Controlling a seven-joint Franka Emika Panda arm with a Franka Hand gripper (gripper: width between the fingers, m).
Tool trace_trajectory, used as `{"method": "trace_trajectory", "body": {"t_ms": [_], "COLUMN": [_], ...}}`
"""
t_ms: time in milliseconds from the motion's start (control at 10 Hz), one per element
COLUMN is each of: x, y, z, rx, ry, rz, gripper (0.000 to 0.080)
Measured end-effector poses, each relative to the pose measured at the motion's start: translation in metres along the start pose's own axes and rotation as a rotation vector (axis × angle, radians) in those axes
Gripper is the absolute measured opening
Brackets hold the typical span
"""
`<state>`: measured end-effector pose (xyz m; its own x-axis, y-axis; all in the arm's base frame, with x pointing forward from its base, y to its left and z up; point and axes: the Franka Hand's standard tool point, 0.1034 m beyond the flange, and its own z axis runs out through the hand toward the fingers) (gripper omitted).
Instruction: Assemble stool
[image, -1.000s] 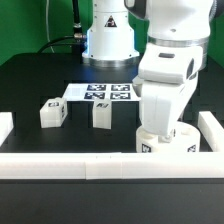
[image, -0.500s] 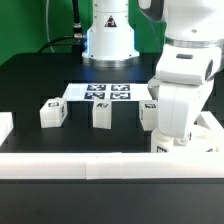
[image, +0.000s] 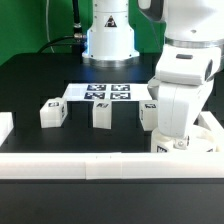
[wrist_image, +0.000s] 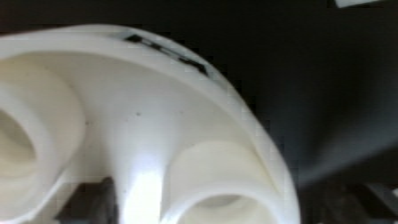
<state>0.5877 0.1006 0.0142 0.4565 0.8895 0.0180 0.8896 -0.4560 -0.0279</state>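
The white round seat (image: 190, 145) lies at the front on the exterior view's right, in the corner of the white rails, mostly hidden by my arm. My gripper (image: 174, 138) is down on it. In the wrist view the seat (wrist_image: 143, 110) fills the left and middle of the picture, with two round sockets showing. My gripper (wrist_image: 196, 205) straddles the right socket and the seat's outer wall, open. Three white tagged legs stand on the table: one on the left (image: 50, 113), one in the middle (image: 102, 114), and one (image: 147, 115) just beside my arm.
The marker board (image: 100, 93) lies behind the legs. A long white rail (image: 70, 163) runs along the front, with short rails at the left (image: 5, 127) and right (image: 213, 125). The robot base (image: 108, 40) stands at the back.
Between one second and half a second ago my arm moved to the exterior view's right, taking the seat into the corner. Since then my gripper has been opening.
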Motion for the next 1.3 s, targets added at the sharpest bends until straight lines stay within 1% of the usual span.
{"method": "trace_trajectory", "body": {"t_ms": [100, 200, 300, 400, 600, 700, 800, 900, 1000, 1100, 1300], "x": [-0.002, -0.005, -0.007, -0.01, -0.01, -0.016, -0.029, -0.043, -0.054, -0.056, -0.055], "y": [0.004, 0.007, 0.008, 0.007, 0.008, 0.008, 0.002, -0.007, -0.012, -0.014, -0.014], "z": [-0.006, -0.011, -0.014, -0.02, -0.038, -0.047, -0.05, -0.048, -0.047, -0.047, -0.046], "rx": [-0.005, -0.004, 0.0, 0.012, 0.011, -0.003, -0.019, -0.022, -0.016, -0.015, -0.014], "ry": [0.002, -0.001, -0.006, -0.017, -0.024, -0.022, -0.021, -0.024, -0.035, -0.037, -0.036], "rz": [-0.022, -0.047, -0.058, -0.057, -0.053, -0.029, 0.023, 0.079, 0.108, 0.11, 0.123], "gripper": [0.0626, 0.0644, 0.0644, 0.0649, 0.0649, 0.0649, 0.0649, 0.0649, 0.0649, 0.0649, 0.0649]}}
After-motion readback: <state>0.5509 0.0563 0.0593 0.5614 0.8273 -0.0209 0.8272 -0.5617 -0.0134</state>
